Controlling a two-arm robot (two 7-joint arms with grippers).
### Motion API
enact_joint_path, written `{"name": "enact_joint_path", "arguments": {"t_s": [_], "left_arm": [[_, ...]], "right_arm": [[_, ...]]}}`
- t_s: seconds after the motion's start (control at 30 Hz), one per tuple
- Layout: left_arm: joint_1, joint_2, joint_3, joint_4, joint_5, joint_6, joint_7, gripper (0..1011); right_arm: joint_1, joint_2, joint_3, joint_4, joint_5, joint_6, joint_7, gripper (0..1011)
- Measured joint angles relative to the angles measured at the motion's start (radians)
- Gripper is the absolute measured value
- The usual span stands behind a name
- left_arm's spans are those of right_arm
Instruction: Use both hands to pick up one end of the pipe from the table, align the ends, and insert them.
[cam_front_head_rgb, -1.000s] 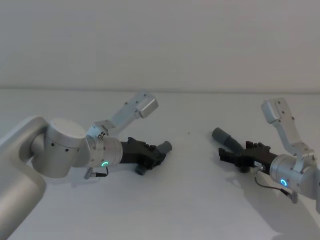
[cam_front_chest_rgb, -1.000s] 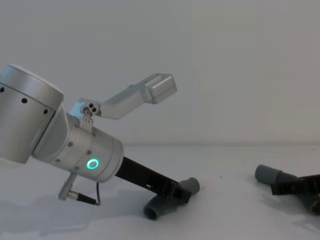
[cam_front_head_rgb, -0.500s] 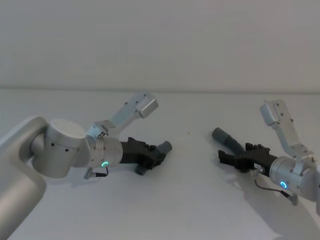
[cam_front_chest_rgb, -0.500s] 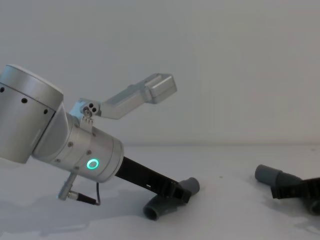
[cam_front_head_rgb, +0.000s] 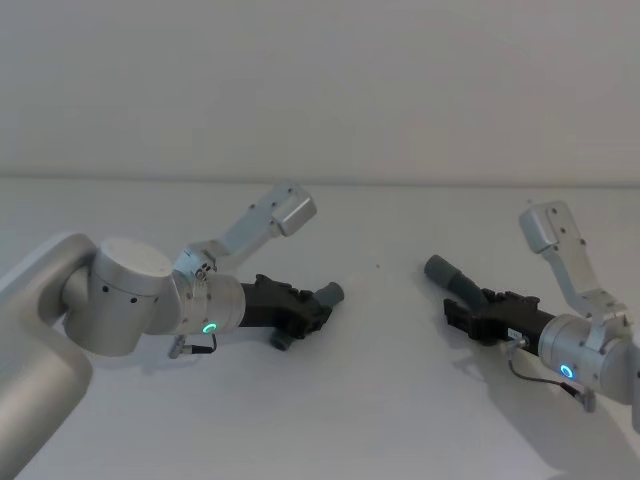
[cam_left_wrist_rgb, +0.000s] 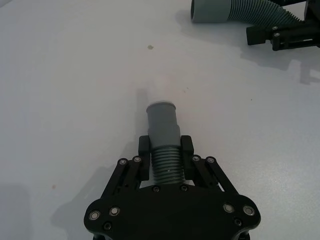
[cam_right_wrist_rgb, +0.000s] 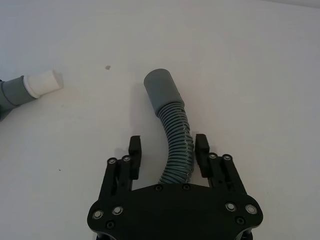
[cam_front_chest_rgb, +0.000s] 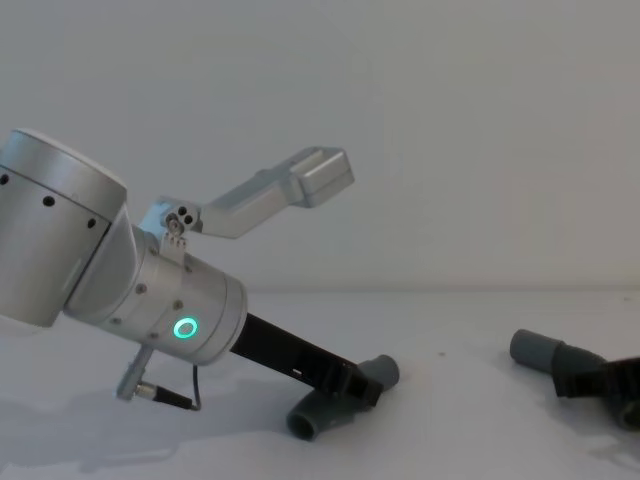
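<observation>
Left tool (cam_left_wrist_rgb: 165, 150) clenched on ribbed middle of left pipe piece (cam_left_wrist_rgb: 162, 120), its cuff free ahead for mating. Right tool (cam_right_wrist_rgb: 168, 145) closing, fingers astride right pipe piece (cam_right_wrist_rgb: 165, 90), which lay on worktop (cam_front_head_rgb: 380, 400), not yet gripped. Pieces well apart, only a dark speck (cam_front_head_rgb: 377, 266) between.

Left arm (cam_front_head_rgb: 130, 310) and right arm (cam_front_head_rgb: 590, 350) are reaching inward.
Left gripper (cam_left_wrist_rgb: 165, 146) is clamping a hose piece (cam_left_wrist_rgb: 162, 120); right gripper (cam_right_wrist_rgb: 167, 145) fingers (cam_right_wrist_rgb: 134, 150) are closing.
</observation>
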Motion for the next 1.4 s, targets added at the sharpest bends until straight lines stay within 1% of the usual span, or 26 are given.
{"name": "enact_joint_path", "arguments": {"t_s": [0.07, 0.1, 0.13, 0.2, 0.3, 0.33, 0.37, 0.43, 0.47, 0.5, 0.6, 0.97, 1.13, 1.23, 1.4], "left_arm": [[0.000, 0.000, 0.000, 0.000, 0.000, 0.000, 0.000, 345], [0.000, 0.000, 0.000, 0.000, 0.000, 0.000, 0.000, 345], [0.000, 0.000, 0.000, 0.000, 0.000, 0.000, 0.000, 345], [0.000, 0.000, 0.000, 0.000, 0.000, 0.000, 0.000, 345], [0.000, 0.000, 0.000, 0.000, 0.000, 0.000, 0.000, 345], [0.000, 0.000, 0.000, 0.000, 0.000, 0.000, 0.000, 345], [0.000, 0.000, 0.000, 0.000, 0.000, 0.000, 0.000, 345], [0.000, 0.000, 0.000, 0.000, 0.000, 0.000, 0.000, 345], [0.000, 0.000, 0.000, 0.000, 0.000, 0.000, 0.000, 345], [0.000, 0.000, 0.000, 0.000, 0.000, 0.000, 0.000, 345], [0.000, 0.000, 0.000, 0.000, 0.000, 0.000, 0.000, 345], [-0.005, -0.001, 0.004, 0.003, 0.007, -0.002, -0.005, 345], [-0.019, 0.003, 0.015, 0.002, 0.024, -0.012, -0.014, 345], [-0.028, 0.008, 0.023, -0.004, 0.034, -0.016, -0.020, 345], [-0.060, 0.026, 0.048, -0.023, 0.067, -0.030, -0.046, 345]], "right_arm": [[0.000, 0.000, 0.000, 0.000, 0.000, 0.000, 0.000, 593], [0.000, 0.000, 0.000, 0.000, -0.001, 0.000, 0.000, 530], [0.000, 0.000, 0.000, 0.000, -0.001, 0.000, 0.001, 518], [-0.001, 0.000, 0.000, -0.001, -0.001, -0.001, 0.001, 428], [-0.001, 0.000, 0.000, -0.001, -0.002, -0.001, 0.001, 336], [-0.001, 0.000, 0.000, -0.001, -0.002, -0.001, 0.001, 281], [-0.001, 0.000, 0.000, -0.001, -0.002, -0.001, 0.001, 281], [-0.001, 0.000, 0.000, -0.001, -0.002, -0.002, 0.001, 238], [-0.001, 0.000, 0.000, -0.001, -0.002, -0.002, 0.001, 201], [-0.001, 0.000, 0.000, -0.001, -0.002, -0.002, 0.001, 189], [-0.001, 0.000, 0.000, -0.001, -0.002, -0.002, 0.001, 158], [-0.003, 0.003, 0.001, -0.002, -0.003, -0.011, 0.011, 147], [-0.006, 0.013, 0.002, -0.007, 0.000, -0.038, 0.031, 145], [-0.008, 0.021, 0.005, -0.013, 0.005, -0.064, 0.050, 145], [-0.009, 0.050, 0.011, -0.030, 0.020, -0.130, 0.103, 144]]}}
